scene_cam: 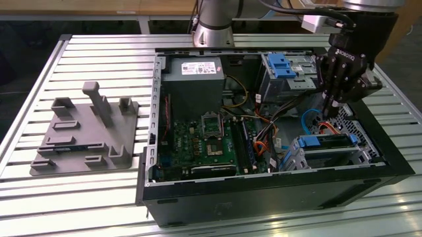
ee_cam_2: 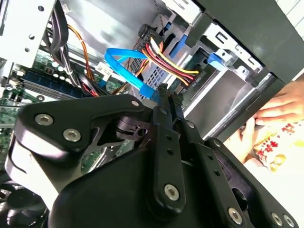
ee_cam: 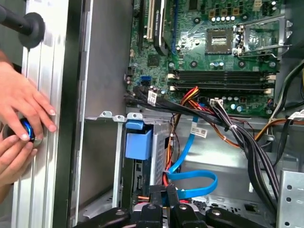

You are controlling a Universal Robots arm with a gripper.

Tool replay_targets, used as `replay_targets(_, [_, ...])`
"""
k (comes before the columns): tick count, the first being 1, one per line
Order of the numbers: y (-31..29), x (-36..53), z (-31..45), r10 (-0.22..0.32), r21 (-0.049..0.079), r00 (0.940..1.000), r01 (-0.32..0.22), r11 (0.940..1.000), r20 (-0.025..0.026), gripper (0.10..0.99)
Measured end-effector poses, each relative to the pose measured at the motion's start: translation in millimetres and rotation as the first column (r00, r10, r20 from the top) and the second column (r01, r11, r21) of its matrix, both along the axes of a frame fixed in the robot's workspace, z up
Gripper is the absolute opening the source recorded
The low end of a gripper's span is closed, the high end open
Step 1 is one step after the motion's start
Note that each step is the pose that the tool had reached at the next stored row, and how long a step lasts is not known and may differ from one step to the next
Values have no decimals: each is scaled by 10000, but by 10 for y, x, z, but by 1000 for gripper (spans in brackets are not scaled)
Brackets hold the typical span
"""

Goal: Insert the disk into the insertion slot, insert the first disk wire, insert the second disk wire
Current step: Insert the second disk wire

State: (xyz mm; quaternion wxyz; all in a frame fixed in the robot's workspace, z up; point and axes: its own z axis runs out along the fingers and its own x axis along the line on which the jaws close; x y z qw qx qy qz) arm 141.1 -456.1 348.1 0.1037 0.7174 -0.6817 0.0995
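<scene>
We begin with the open computer case (scene_cam: 264, 123) lying on the slatted table (scene_cam: 99, 59); its motherboard (scene_cam: 204, 143) fills the centre. At about 4 o'clock in the exterior view sits the insertion slot (scene_cam: 359, 153), the perforated grey cage against the case wall. The disk (scene_cam: 327, 142), with its blue caddy, already lies seated in that cage.

The gripper (scene_cam: 327, 106) hangs at 2 o'clock, just above the rear of the disk. In the second wrist view the fingers (ee_cam_2: 166, 118) are drawn close together, pinching what we judge to be a connector; the item itself is hidden, so we cannot confirm it. Just beyond the tips run the blue flat cable (ee_cam_2: 124, 66) and the red-yellow-black wire bundle (ee_cam_2: 166, 59).

We judge the step in hand to be wire insertion. To do it well, we align the plug square to the disk port, descend straight, and avoid snagging the neighbouring bundle.

A person's hand (ee_cam: 21, 104) rests on the table outside the case.
</scene>
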Motion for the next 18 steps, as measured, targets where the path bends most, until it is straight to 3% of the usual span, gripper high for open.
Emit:
replay_targets(7, [-18, 0, -1, -413, 97, 9991, 413, 9991, -1, 161])
replay_targets(10, [-62, 0, -1, -413, 351, 9991, 413, 9985, -13, 161])
replay_targets(16, [-186, 0, -1, -413, 617, 9991, 414, 9972, -22, 161])
replay_targets(18, [-217, 0, -1, -413, 793, 9991, 413, 9960, -18, 161])
